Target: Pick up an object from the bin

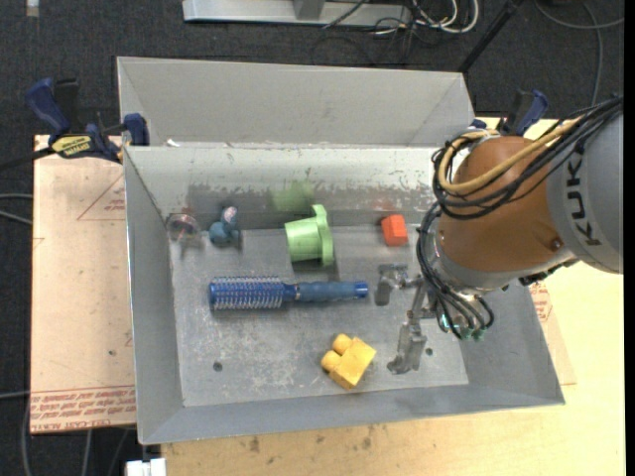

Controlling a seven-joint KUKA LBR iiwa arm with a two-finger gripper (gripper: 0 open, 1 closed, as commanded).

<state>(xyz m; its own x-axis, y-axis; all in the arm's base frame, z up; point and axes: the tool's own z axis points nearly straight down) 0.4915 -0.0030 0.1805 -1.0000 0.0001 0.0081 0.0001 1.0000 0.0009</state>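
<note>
Grey metal makes up the bin (149, 266), and a few loose things lie well apart on its scuffed floor. The arm comes in from the right, its wrist under a brown-orange cover (496, 206) with black cables (466, 157) looped over it. Below the cover the gripper (395, 323) hangs low over the right part of the floor. Its two metal fingers stand apart, one up near the brush's handle end and one down near the front wall, and the floor between them is bare. I cannot tell whether the fingertips touch the floor. The nearest things are a yellow block (347, 360) and a blue brush (283, 293). The block is one piece with two round studs and lies just left of the lower finger, near the front wall. The brush lies flat across the middle, its bristle head to the left and its handle pointing right, the handle end just beside the upper finger. An orange block (394, 230) sits by the back wall, beyond the gripper and close to the cover's edge. A green cup (308, 238) with a wide flange lies on its side behind the brush. Further left along the back wall stand a small teal figure (223, 230) and, near the left corner, a small round pale thing (182, 226) too small to make out.
</note>
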